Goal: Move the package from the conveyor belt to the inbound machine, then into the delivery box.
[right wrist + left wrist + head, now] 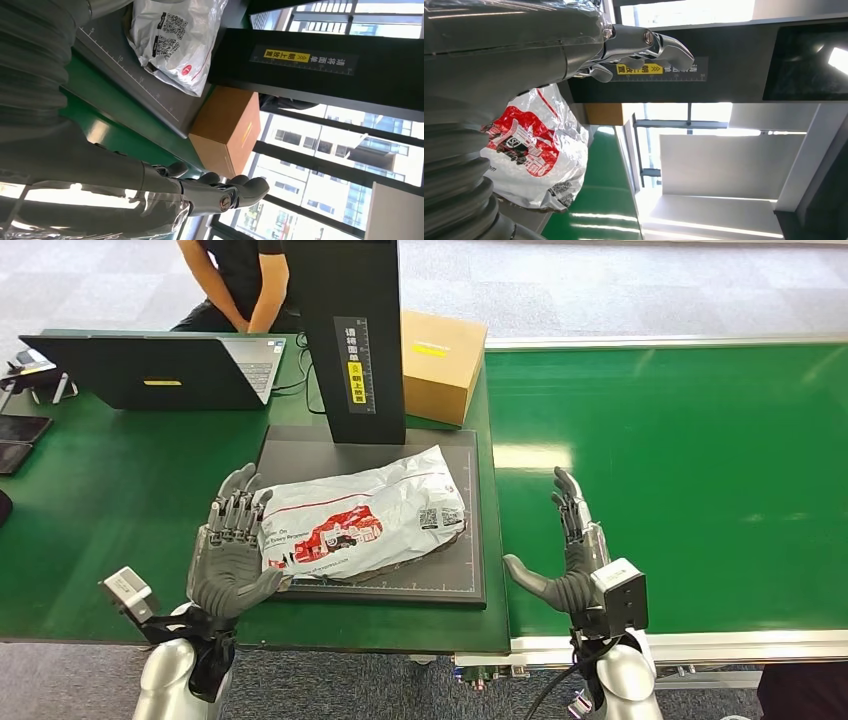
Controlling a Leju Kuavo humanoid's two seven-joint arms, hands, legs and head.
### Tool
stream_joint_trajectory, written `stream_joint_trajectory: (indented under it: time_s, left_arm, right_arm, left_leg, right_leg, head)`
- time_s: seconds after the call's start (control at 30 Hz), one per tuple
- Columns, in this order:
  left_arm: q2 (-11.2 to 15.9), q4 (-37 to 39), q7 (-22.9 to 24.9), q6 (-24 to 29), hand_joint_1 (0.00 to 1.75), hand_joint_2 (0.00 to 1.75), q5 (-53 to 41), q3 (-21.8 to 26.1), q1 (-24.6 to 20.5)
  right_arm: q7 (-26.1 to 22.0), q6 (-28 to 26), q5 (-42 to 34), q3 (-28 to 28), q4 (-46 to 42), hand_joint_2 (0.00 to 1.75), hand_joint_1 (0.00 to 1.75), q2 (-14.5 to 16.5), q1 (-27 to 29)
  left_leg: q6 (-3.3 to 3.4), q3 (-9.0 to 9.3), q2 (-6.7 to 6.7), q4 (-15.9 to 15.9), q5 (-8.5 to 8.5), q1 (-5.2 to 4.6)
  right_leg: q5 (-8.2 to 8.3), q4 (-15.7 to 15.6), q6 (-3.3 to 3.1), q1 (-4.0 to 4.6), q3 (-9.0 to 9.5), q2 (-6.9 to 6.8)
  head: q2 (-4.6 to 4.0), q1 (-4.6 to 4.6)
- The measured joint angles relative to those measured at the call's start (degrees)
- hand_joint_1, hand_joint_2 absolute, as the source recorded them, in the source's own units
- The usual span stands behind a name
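The package (365, 522), a crumpled white plastic mailer with red print and square codes, lies flat on the dark platform of the inbound machine (380, 585), under its black upright column (350, 335). The left hand (232, 555) sits at the package's near-left edge, fingers (236, 512) spread and extended, thumb just at the edge of the bag; it grips nothing, though whether the thumb touches the plastic I cannot tell. The right hand (572, 560) hovers well apart from the package, over the green conveyor belt (690, 470), fingers released and straight, palm facing inward. A brown cardboard box (440, 365) stands behind the platform beside the column, and an open laptop (160, 370) rests on the green counter (100, 510) to the left, with a person seated behind it. The scanning step looks reached; the delivery box is still to come. The risk from here is the bag itself: thin, slack and slippery, it may fold or slide off the platform if squeezed from one side only, and a lift could snag it against the column.
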Motion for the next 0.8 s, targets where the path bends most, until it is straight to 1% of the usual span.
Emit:
stream_joint_trajectory:
  time_s: [0.8]
  left_arm:
    - [0.0,0.0,0.01,-0.01,0.0,1.75,0.02,0.03,0.01]
  right_arm:
    - [0.02,0.33,0.52,-0.23,-0.4,1.75,0.0,0.19,0.01]
  left_leg:
    - [0.0,0.0,0.0,0.0,0.0,0.0]
  right_leg:
    - [0.0,0.0,0.0,0.0,0.0,0.0]
  head:
    - [0.0,0.0]
